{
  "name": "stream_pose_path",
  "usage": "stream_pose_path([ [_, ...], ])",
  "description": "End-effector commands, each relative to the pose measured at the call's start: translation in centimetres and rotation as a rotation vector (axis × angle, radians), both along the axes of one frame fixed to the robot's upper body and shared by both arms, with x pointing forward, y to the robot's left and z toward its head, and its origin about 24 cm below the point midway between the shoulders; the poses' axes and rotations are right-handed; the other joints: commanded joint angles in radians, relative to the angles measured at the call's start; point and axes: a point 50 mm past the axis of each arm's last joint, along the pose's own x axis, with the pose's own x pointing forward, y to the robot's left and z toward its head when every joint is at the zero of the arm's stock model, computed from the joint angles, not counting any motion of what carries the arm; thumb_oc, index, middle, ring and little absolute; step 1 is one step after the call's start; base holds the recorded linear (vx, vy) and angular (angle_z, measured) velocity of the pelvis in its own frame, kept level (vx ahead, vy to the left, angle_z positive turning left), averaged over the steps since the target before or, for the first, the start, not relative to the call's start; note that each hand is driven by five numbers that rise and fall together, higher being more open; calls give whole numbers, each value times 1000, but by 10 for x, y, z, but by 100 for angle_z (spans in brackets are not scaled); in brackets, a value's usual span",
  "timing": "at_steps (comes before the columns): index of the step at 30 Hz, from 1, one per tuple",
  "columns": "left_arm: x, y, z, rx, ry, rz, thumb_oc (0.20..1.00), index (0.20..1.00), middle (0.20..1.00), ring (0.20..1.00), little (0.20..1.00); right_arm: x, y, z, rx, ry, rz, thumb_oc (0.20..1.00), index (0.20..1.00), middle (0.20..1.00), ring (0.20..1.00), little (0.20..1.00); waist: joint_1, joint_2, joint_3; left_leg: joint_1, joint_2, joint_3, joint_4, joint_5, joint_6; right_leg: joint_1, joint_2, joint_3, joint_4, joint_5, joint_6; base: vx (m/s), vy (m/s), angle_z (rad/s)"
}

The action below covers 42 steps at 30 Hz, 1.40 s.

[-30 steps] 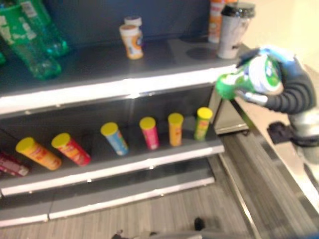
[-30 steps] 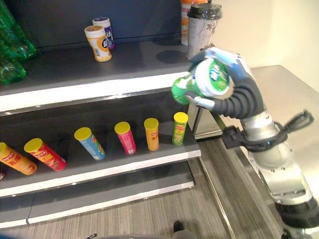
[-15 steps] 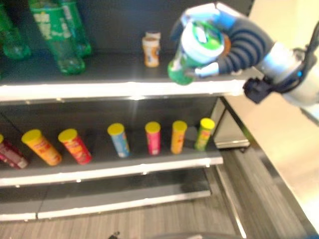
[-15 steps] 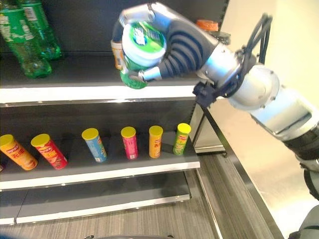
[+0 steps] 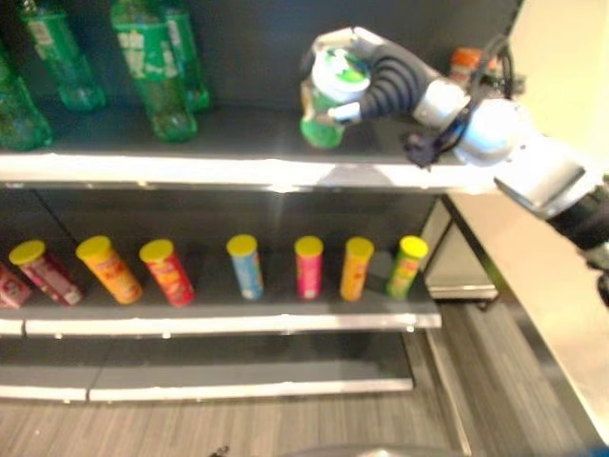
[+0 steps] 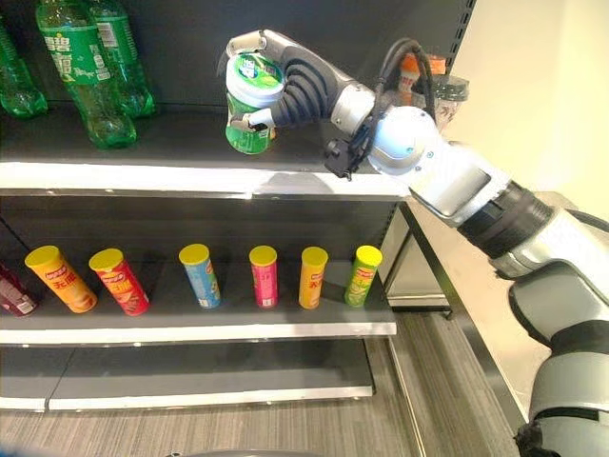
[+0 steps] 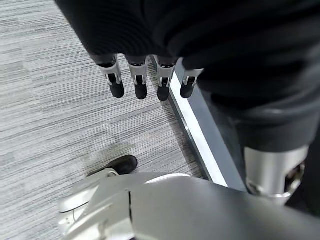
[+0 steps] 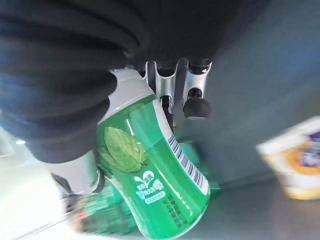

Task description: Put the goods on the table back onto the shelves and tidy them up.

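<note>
The right hand (image 6: 285, 81) is holding a green tub (image 6: 249, 105) just above the upper shelf (image 6: 190, 176), right of the bottles (image 6: 90, 76). The step calls for lowering it level until its base seats, then uncurling. Fingers are wrapping the tub's white-lidded top, thumb opposite. The left hand (image 7: 145, 75) is hanging over the floor (image 7: 60, 110), fingers straight and apart.

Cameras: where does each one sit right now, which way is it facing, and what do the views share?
Left eye, right eye views: on the head, facing the shelves; right hand holds the green jar over the top shelf, above the chip tubes.
Left wrist view: faces down at the floor; left hand, fingers straight.
Right wrist view: along the right hand, curled round the jar.
Shared: jar and right hand.
</note>
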Motion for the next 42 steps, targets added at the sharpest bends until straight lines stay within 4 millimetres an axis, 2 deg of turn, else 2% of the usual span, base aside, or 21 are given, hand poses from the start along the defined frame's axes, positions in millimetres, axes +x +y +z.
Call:
stream_pose_path([
  [1, 4, 13, 2, 31, 19, -42, 1000, 1000, 1000, 1000, 1000, 8, -25, 55, 40, -122, -150, 200, 200, 200, 200, 200, 43, -44, 43, -2, -12, -39, 1, -74, -5, 13, -58, -1, 32, -39, 49, 1, -12, 21],
  [11, 13, 9, 3, 31, 2, -87, 1000, 1000, 1000, 1000, 1000, 27, -26, 44, -16, -93, -251, 200, 200, 200, 200, 200, 55, -50, 45, -6, -11, -58, 1, -75, -3, 17, -58, -9, 26, -37, 46, 5, -4, 6],
  [19, 14, 12, 3, 37, -1, -72, 1000, 1000, 1000, 1000, 1000, 24, -18, 45, -93, -120, -234, 200, 200, 200, 200, 200, 59, -57, 45, -10, -11, -74, 1, -77, -3, 20, -58, -15, 23, -40, 47, 6, -5, 5],
  [29, 16, 13, 4, 33, -14, -62, 1000, 1000, 1000, 1000, 1000, 28, -24, 44, -191, -127, -280, 200, 200, 200, 200, 200, 65, -61, 48, -16, -10, -89, 1, -76, -3, 19, -58, -19, 22, -41, 46, 0, 0, 0],
  [30, 15, 14, 4, 33, -12, -58, 1000, 1000, 1000, 1000, 1000, 28, -25, 44, -208, -127, -283, 238, 238, 238, 238, 238, 65, -62, 48, -16, -11, -90, 1, -77, -4, 20, -58, -20, 21, -41, 47, 0, 0, 0],
  [31, 15, 14, 4, 30, -15, -60, 1000, 1000, 1000, 1000, 1000, 28, -25, 45, -225, -130, -290, 856, 856, 856, 856, 856, 65, -63, 48, -16, -11, -90, 1, -77, -4, 20, -58, -21, 20, -41, 46, 0, 0, 0],
  [32, 17, 13, 5, 27, -22, -65, 1000, 1000, 1000, 1000, 1000, 29, -27, 44, -231, -128, -305, 1000, 1000, 1000, 1000, 1000, 66, -62, 49, -15, -9, -91, 1, -78, -3, 20, -58, -20, 19, -41, 46, 0, 0, 0],
  [42, 18, 14, 5, 19, -31, -57, 1000, 1000, 1000, 1000, 1000, 29, -30, 47, -234, -152, -325, 1000, 1000, 1000, 1000, 1000, 62, -58, 49, -10, -10, -91, 1, -81, -2, 24, -58, -18, 18, -42, 46, 0, 0, 0],
])
